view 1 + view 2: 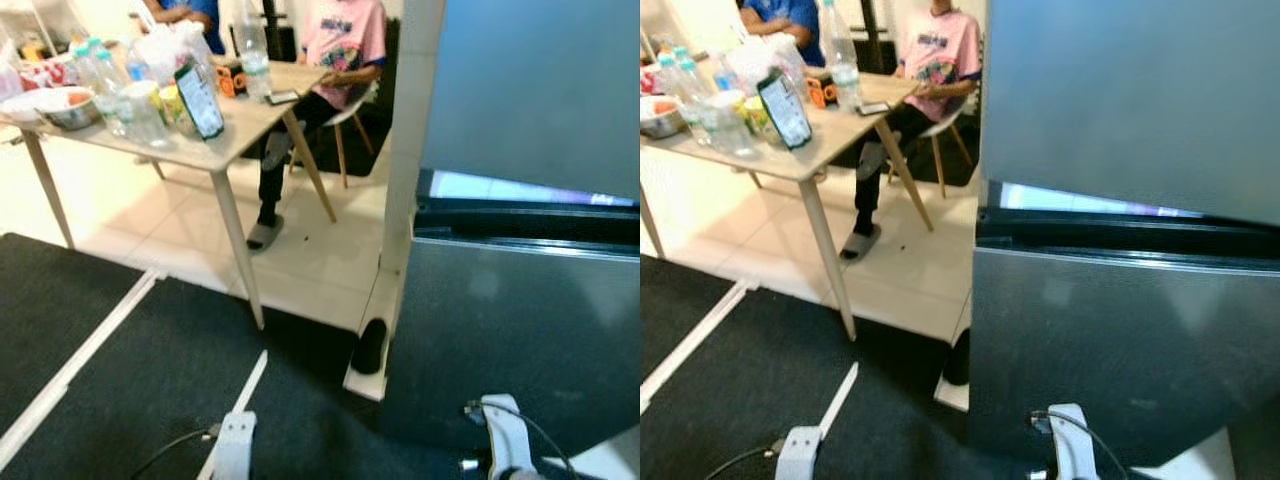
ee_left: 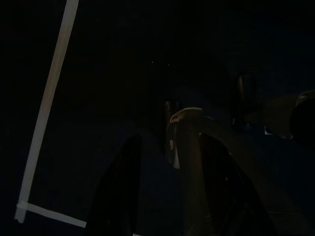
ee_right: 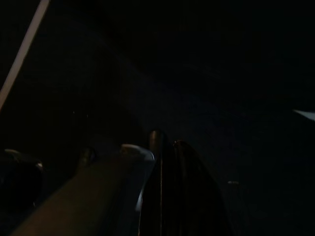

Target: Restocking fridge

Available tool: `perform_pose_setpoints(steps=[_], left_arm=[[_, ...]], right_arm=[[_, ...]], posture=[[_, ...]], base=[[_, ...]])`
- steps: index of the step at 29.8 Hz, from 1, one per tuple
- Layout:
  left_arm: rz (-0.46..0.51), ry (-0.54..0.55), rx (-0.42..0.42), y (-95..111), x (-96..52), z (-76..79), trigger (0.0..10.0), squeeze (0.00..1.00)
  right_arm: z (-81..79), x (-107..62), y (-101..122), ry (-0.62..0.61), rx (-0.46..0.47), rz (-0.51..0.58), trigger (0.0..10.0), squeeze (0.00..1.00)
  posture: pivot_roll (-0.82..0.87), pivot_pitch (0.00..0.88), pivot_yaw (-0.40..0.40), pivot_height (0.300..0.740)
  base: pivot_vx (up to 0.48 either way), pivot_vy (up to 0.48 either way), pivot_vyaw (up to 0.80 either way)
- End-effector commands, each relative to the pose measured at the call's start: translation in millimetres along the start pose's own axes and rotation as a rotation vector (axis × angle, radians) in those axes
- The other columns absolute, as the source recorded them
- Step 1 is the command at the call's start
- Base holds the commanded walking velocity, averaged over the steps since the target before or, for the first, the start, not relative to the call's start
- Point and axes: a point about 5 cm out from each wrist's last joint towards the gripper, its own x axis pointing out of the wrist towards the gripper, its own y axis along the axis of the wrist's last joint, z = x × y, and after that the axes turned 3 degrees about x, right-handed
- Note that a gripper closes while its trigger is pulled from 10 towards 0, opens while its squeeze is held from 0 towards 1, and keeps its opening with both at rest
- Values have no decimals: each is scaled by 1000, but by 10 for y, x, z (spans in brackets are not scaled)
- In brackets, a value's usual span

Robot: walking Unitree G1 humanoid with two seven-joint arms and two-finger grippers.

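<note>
A grey fridge (image 1: 1120, 330) stands right in front of me on the right, with its upper door (image 1: 1130, 100) slightly open, its lower door closed and a lit strip in the gap between them. On a wooden table (image 1: 250, 125) at the left are water bottles (image 1: 255, 50), a propped-up phone, plastic cups and a metal bowl (image 1: 70, 108). My left arm (image 1: 235, 440) and right arm (image 1: 505, 435) hang low. In the dark wrist views, the left gripper (image 2: 170, 140) looks open and empty. The right gripper (image 3: 165, 140) looks shut with nothing in it.
A person in a pink shirt (image 1: 345, 40) sits on a chair behind the table, and another person in blue (image 1: 185, 10) is at its far side. A white pillar (image 1: 410, 150) stands beside the fridge with a black object (image 1: 369, 345) at its base. Underfoot is a black mat (image 1: 150, 380) with white tape lines.
</note>
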Motion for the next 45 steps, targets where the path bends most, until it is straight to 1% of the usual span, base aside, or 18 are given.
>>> perform_pose_setpoints(steps=[1, 6, 9, 11, 13, 15, 16, 17, 19, 20, 22, 27, 33, 36, 37, 42, 44, 45], left_arm=[[-18, 14, -21, -54, -11, -35, 10000, 0], [-19, 16, -15, -52, -11, -39, 10000, 0], [-19, 17, -9, -49, -12, -44, 10000, 0], [-21, 19, -4, -50, -13, -47, 10000, 0], [-21, 19, -4, -50, -13, -47, 10000, 0], [-20, 20, -4, -45, -13, -51, 10000, 0], [-18, 21, -4, -40, -13, -51, 10000, 0], [-18, 21, -4, -40, -13, -51, 10000, 0], [-16, 23, -3, -38, -13, -52, 10000, 0], [-16, 26, -2, -38, -13, -55, 10000, 0], [-16, 26, -2, -39, -13, -56, 10000, 0], [-13, 29, -13, -42, -14, -57, 10000, 0], [-14, 28, -14, -49, -14, -56, 10000, 0], [-14, 28, -17, -50, -14, -54, 10000, 0], [-14, 27, -16, -53, -14, -52, 10000, 0], [-14, 26, -16, -54, -14, -50, 10000, 0], [-16, 21, -14, -57, -13, -45, 10000, 0], [-17, 19, -12, -58, -13, -42, 10000, 0]], right_arm=[[20, 3, 190, 8, 65, 92, 10000, 0], [13, -3, 527, 58, 145, 219, 10000, 0], [-69, -16, 777, 153, 177, 307, 10000, 0], [-177, -52, 1063, 267, 139, 390, 10000, 0], [-196, -62, 1119, 287, 129, 406, 10000, 0], [-231, -106, 1329, 316, 80, 461, 10000, 0], [-244, -155, 1517, 318, 31, 510, 10000, 0], [-244, -155, 1517, 318, 31, 510, 10000, 0], [-235, -201, 1676, 287, 4, 557, 10000, 0], [-226, -256, 1837, 260, 12, 616, 10000, 0], [-226, -279, 1899, 256, 22, 641, 10000, 0], [-269, -479, 2354, 211, 13, 801, 10000, 0], [-296, -591, 2555, 220, -36, 855, 10000, 0], [-324, -578, 2545, 227, -68, 837, 10000, 0], [-401, -471, 2373, 285, -116, 756, 10000, 0], [-444, -393, 2235, 305, -155, 695, 10000, 0], [-466, -180, 1760, 307, -198, 510, 10000, 0], [-427, -91, 1491, 281, -181, 417, 10000, 0]], posture=[[-42, 0, 48, 740], [-41, 0, 50, 740], [-45, 0, 55, 740], [-45, 0, 55, 740], [-45, 0, 55, 740], [-44, 0, 55, 740], [-45, 0, 55, 740], [-45, 0, 55, 740], [-45, 0, 56, 740], [-45, 0, 56, 740], [-45, 0, 56, 740], [-35, 0, 52, 740], [-33, 0, 47, 740], [-33, 0, 47, 740], [-34, 0, 42, 740], [-34, 0, 42, 740], [-37, 0, 42, 740], [-36, 0, 38, 740]], base=[[0, 0, 0], [0, 0, 0], [0, 0, 0], [0, 0, 0], [0, 0, 0], [0, 0, 0], [0, 0, 0], [0, 0, 0], [0, 0, 0], [0, 0, 0], [0, 0, 0], [0, 0, 0], [0, 0, 0], [0, 0, 0], [0, 0, 0], [0, 0, 0], [0, 0, 0], [0, 0, 0]])
